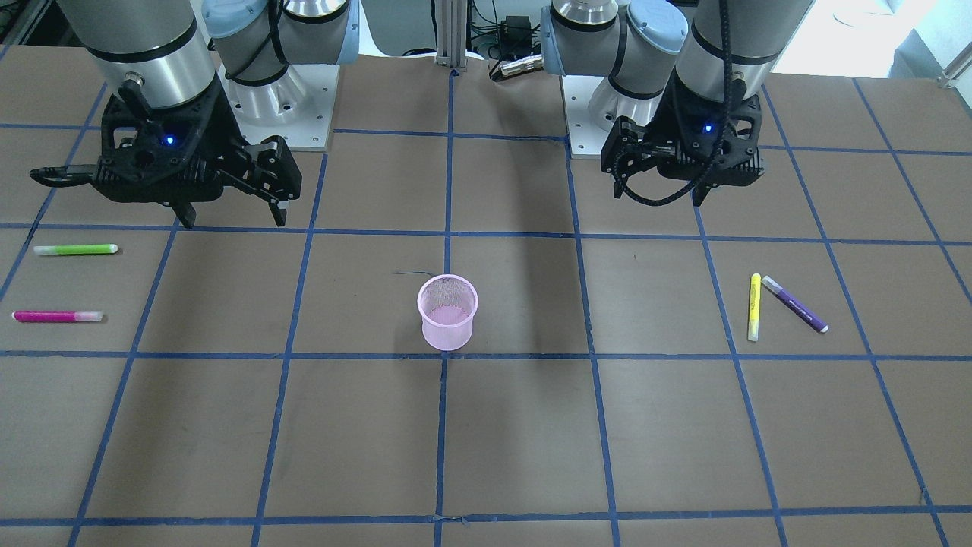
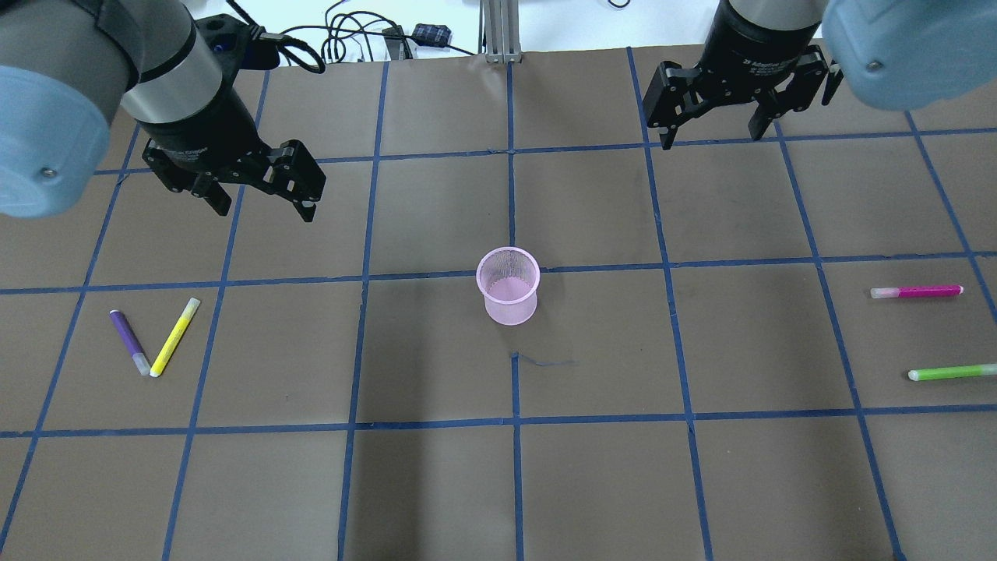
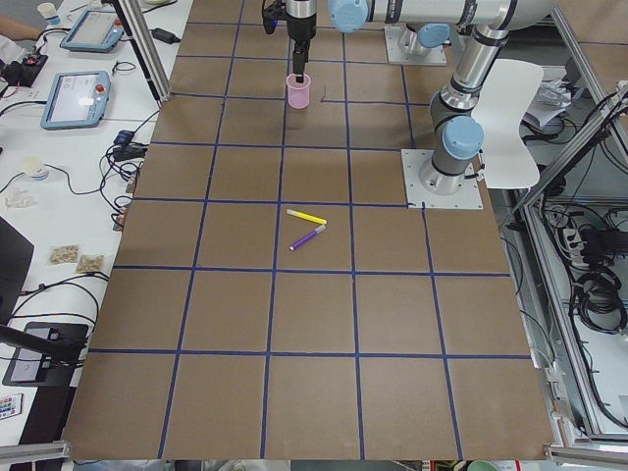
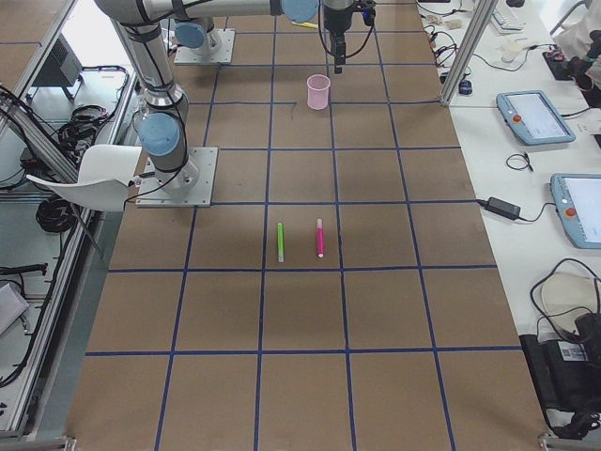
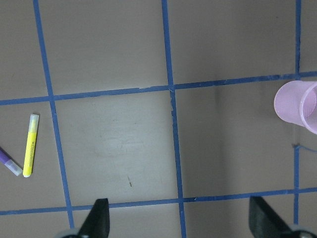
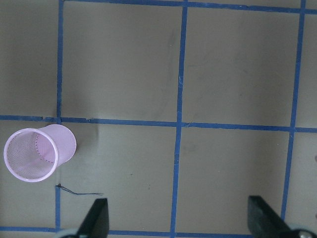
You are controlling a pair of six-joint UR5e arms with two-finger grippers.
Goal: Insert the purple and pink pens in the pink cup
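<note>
The pink mesh cup (image 2: 508,296) stands upright and empty at the table's middle; it also shows in the front view (image 1: 448,311). The purple pen (image 2: 128,341) lies flat on my left side, its capped end beside a yellow pen (image 2: 175,336). The pink pen (image 2: 917,292) lies flat on my far right side. My left gripper (image 2: 265,195) hangs open and empty above the table, back from the purple pen. My right gripper (image 2: 713,139) hangs open and empty at the far right rear. The left wrist view shows the cup (image 5: 297,106) and the purple pen's tip (image 5: 9,163).
A green pen (image 2: 952,372) lies flat near the pink pen, well in from the table's right edge. The brown table (image 2: 436,483) carries a blue tape grid. Cables and a post stand behind the table's rear edge. Operator desks with tablets line one side of the table.
</note>
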